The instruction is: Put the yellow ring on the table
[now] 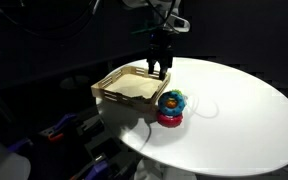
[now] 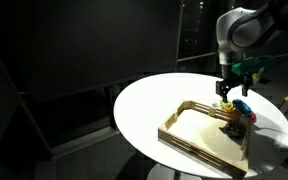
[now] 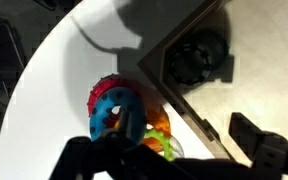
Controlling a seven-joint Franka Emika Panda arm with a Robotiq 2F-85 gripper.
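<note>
Wrist view: pincer (image 3: 189, 152) released, jaws spread; yellow ring (image 3: 168, 149) between them, blue ring (image 3: 112, 106) and red ring (image 3: 95, 94) just beyond, tray (image 3: 256, 92) beside, table (image 3: 52, 100) beneath

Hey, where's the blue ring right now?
In an exterior view the blue ring sits on the red ring on the white table, right beside the wooden tray.

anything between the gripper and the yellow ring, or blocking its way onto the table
Nothing visible does. In the wrist view the yellow ring sits right by the gripper, next to the blue ring stacked on the red ring, near a corner of the wooden tray. Bare table lies just beyond.
</note>
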